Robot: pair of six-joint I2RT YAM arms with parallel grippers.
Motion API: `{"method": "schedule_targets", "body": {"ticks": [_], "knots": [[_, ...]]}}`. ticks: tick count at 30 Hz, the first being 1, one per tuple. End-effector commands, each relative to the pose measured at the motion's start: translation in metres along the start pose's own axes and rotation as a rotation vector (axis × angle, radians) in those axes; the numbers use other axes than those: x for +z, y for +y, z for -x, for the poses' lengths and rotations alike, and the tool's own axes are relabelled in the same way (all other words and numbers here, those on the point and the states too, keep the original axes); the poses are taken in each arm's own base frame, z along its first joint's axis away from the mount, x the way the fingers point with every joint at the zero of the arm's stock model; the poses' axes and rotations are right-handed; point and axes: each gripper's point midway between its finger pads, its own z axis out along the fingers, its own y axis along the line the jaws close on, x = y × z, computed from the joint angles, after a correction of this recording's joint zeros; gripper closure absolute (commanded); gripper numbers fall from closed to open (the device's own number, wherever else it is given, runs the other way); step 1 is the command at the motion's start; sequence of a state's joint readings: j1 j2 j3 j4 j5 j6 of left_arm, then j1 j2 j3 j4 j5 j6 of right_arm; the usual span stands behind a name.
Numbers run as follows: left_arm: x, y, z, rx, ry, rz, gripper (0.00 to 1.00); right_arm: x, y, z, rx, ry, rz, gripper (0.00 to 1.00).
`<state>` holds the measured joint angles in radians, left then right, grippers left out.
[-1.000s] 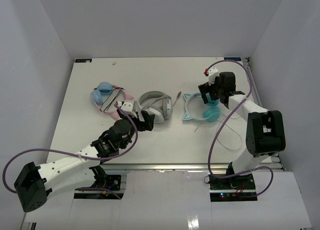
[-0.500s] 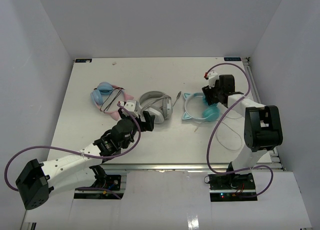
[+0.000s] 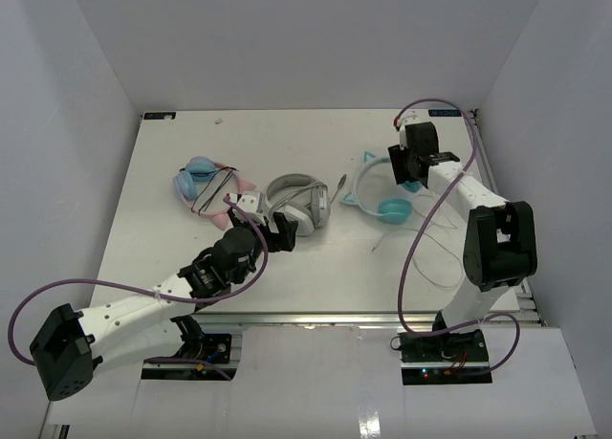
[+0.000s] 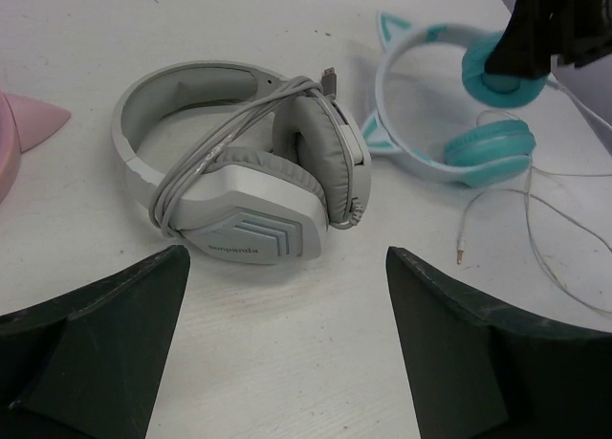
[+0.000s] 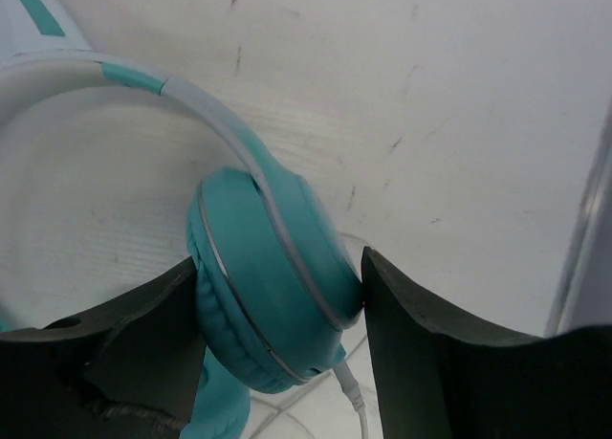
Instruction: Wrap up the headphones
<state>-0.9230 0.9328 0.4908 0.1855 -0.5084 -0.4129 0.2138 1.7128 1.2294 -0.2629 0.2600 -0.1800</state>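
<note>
The teal headphones (image 3: pixel 363 177) with cat-ear points lie at the right of the table, one ear cup raised. My right gripper (image 3: pixel 413 169) is shut on that raised turquoise ear cup (image 5: pixel 273 286), one finger pressed on each side of it. The other ear cup (image 4: pixel 488 148) rests on the table. The thin whitish cable (image 3: pixel 436 259) trails loose toward the near edge, and its plug end (image 4: pixel 460 257) lies free on the table. My left gripper (image 3: pixel 277 231) hovers open over bare table just in front of the grey-white headphones, holding nothing.
Larger grey-white headphones (image 4: pixel 244 171), their cable wound around them, lie mid-table. Light-blue-and-pink headphones (image 3: pixel 206 184) with a dark cable lie to their left. White walls close in the table on three sides.
My right gripper closed on the teal ear cup and drew it toward the far edge, lifting that side of the headphones. The left arm barely shifted.
</note>
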Motion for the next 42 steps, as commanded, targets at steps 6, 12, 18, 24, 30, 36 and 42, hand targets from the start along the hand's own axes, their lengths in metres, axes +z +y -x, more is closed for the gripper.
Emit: {"method": "schedule_targets", "body": {"ticks": [6,12,18,24,30,36,42], "knots": [[0.003,-0.01,0.015,-0.041,-0.011,-0.004,0.06,-0.092,-0.044,0.085,0.185,-0.221,-0.192,0.92],[-0.001,-0.044,0.049,-0.042,-0.004,-0.119,0.11,-0.122,-0.023,0.087,0.164,-0.285,-0.117,0.92],[0.005,-0.075,0.107,0.045,0.035,-0.129,0.09,-0.195,0.02,0.099,0.195,-0.42,0.127,0.92],[0.028,-0.077,0.126,0.199,0.099,-0.018,0.09,-0.217,0.097,0.071,0.129,-0.418,0.414,0.92],[0.045,-0.075,0.114,0.286,0.14,0.013,0.1,-0.213,0.118,0.046,0.114,-0.423,0.448,0.92],[0.053,-0.058,0.1,0.375,0.16,0.091,0.3,-0.21,0.125,0.036,0.117,-0.426,0.442,0.92],[0.051,-0.061,0.083,0.371,0.214,0.061,0.3,-0.217,0.127,0.036,0.112,-0.444,0.449,0.92]]}}
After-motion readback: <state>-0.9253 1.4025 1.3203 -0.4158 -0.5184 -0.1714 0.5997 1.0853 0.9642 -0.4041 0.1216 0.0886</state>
